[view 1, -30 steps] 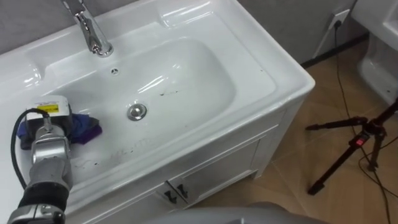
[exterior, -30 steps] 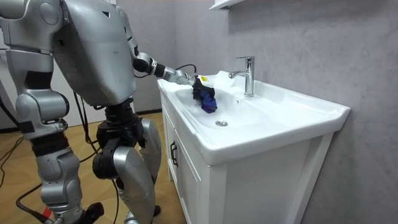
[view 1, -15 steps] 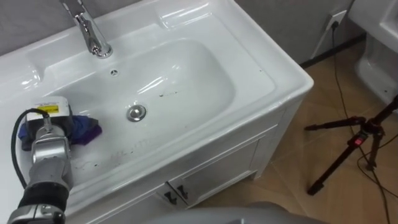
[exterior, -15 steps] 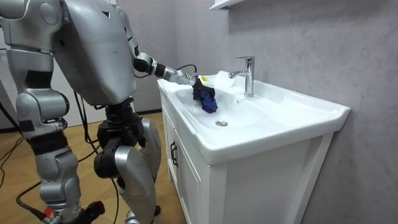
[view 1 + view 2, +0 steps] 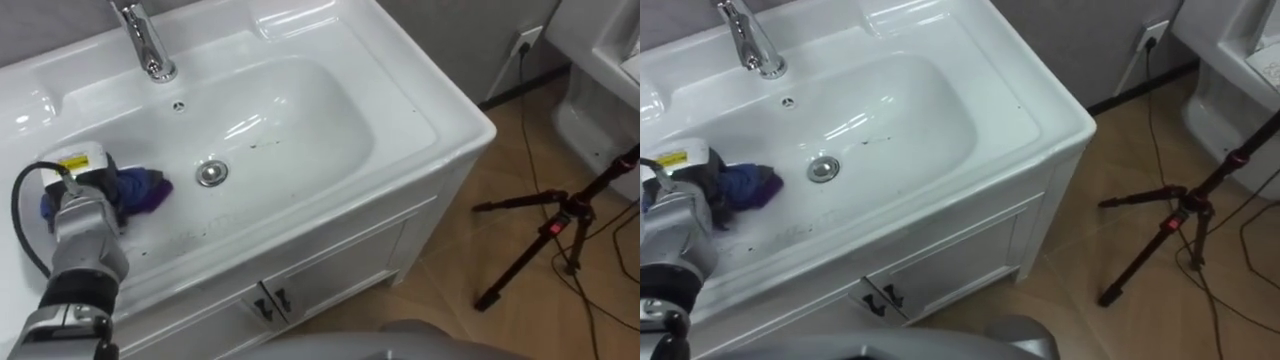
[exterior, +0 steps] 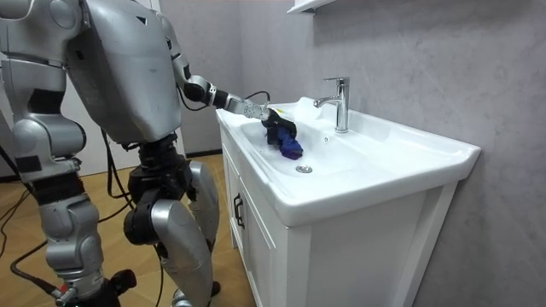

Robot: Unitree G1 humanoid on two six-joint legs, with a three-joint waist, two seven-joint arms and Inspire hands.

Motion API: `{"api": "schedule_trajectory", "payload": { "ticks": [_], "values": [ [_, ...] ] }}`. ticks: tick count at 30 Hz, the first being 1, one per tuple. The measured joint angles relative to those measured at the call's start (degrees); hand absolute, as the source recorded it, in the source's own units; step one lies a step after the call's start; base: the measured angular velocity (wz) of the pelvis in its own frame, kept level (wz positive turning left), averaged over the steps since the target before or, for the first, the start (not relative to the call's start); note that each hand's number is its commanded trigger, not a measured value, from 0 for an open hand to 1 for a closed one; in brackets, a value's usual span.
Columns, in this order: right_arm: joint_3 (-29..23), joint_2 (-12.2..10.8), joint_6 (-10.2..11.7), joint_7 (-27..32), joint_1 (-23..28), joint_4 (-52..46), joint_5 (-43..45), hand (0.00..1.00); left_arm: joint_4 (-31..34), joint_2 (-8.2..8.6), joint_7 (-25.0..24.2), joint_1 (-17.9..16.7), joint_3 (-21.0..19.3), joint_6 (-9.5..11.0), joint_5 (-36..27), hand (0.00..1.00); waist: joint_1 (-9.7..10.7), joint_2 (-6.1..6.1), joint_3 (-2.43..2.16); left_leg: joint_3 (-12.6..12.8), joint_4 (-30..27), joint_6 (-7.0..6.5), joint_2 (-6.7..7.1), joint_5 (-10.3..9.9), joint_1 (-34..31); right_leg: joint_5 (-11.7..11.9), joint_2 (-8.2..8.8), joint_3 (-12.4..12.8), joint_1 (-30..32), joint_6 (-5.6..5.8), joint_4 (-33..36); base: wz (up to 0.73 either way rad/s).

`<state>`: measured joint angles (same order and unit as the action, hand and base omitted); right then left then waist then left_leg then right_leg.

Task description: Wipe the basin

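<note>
The white basin (image 5: 440, 120) has a chrome faucet (image 5: 145, 45) at the back and a drain (image 5: 210, 172) in the bowl. A crumpled blue cloth (image 5: 145, 190) lies against the bowl's left slope, just left of the drain. My left hand (image 5: 85, 205) comes in from the lower left, its fingers curled on the cloth. The room view shows the same hand (image 6: 260, 112) stretched over the basin's near rim onto the cloth (image 6: 290, 147). A few dark marks (image 5: 265, 145) sit on the bowl right of the drain. I stand at the basin's front.
Below the basin is a white cabinet (image 5: 330, 270) with two doors. A black tripod (image 5: 560, 220) stands on the wooden floor to the right, with cables running to a wall socket (image 5: 525, 42). A white fixture (image 5: 600, 90) sits at the far right.
My left hand has slid the cloth a little right, closer to the drain. The eye view has shifted slightly too.
</note>
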<state>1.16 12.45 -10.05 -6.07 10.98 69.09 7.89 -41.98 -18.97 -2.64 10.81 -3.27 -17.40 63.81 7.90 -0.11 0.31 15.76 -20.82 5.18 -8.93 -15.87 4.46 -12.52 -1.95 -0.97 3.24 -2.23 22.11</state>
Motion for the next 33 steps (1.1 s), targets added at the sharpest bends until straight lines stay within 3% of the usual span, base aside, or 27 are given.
{"api": "schedule_trajectory", "payload": {
  "ticks": [6,8,12,16,22,25,27,33],
  "values": [
    [1.57,-2.59,-1.4,-0.28,-0.77,-0.33,-0.67,0.0,-4.06,1.39,0.86,5.58,-0.8,-0.29,-3.7,1.0,-0.03,-2.11,0.29,1.27,-4.95,-1.18,-0.51,-0.78,-3.89,-0.06,0.09,1.5,3.92,0.16,3.06,-0.1],
    [2.17,-2.81,-1.77,-0.15,-1.33,-0.3,-1.11,0.0,-6.56,1.68,1.86,8.13,-1.03,-0.79,-5.75,1.0,0.52,-2.67,0.39,1.19,-6.75,-1.85,-0.53,-1.22,-5.72,-0.04,0.07,2.18,5.41,0.72,3.97,-0.04],
    [3.67,-3.02,-2.11,-0.08,-0.52,0.25,-3.17,0.0,-6.94,2.42,2.58,9.69,-1.03,-0.93,-11.08,1.0,1.84,-3.7,0.32,1.47,-7.36,-2.69,-0.75,-2.64,-7.04,0.9,-0.17,2.51,6.24,1.61,4.27,0.05],
    [4.33,-3.14,-2.64,-0.74,0.51,0.07,-3.53,0.0,-7.14,2.49,4.5,10.28,-1.01,-0.88,-14.81,1.0,3.48,-4.05,0.38,3.21,-9.47,-3.29,-2.96,-3.38,-8.87,3.95,-0.26,1.3,6.12,1.54,1.88,-0.13],
    [4.38,-3.88,-4.76,-1.84,4.02,-1.8,-2.73,0.0,-7.16,3.24,4.38,10.8,-0.02,-0.6,-18.81,1.0,4.47,-4.99,0.4,5.32,-11.49,-2.69,-5.39,-3.82,-8.72,4.21,-0.23,-1.22,5.81,1.23,1.55,-0.08],
    [4.38,-4.2,-4.98,-2.28,5.53,-3.67,-2.85,0.0,-7.16,3.36,4.19,10.92,0.49,-0.22,-22.1,1.0,4.9,-5.36,0.36,5.15,-12.07,-2.37,-5.74,-3.95,-8.66,4.4,-0.76,-1.34,5.51,0.87,1.42,-0.03],
    [4.45,-4.13,-5.03,-2.2,5.92,-4.9,-2.86,0.0,-7.12,3.08,4.05,11.06,1.72,-0.15,-23.48,1.0,4.93,-4.9,0.47,5.08,-12.71,-2.08,-6.47,-4.23,-8.88,4.76,-1.18,-1.35,5.42,0.69,0.56,-0.02],
    [5.22,-4.11,-4.98,-2.16,6.05,-6.18,-2.9,0.0,-7.01,2.99,2.91,11.25,4.09,-0.15,-25.9,1.0,6.0,-4.02,0.45,5.11,-12.68,-2.14,-6.68,-4.47,-8.94,5.86,-1.35,-2.05,4.81,0.81,-0.74,0.01]
  ]
}}
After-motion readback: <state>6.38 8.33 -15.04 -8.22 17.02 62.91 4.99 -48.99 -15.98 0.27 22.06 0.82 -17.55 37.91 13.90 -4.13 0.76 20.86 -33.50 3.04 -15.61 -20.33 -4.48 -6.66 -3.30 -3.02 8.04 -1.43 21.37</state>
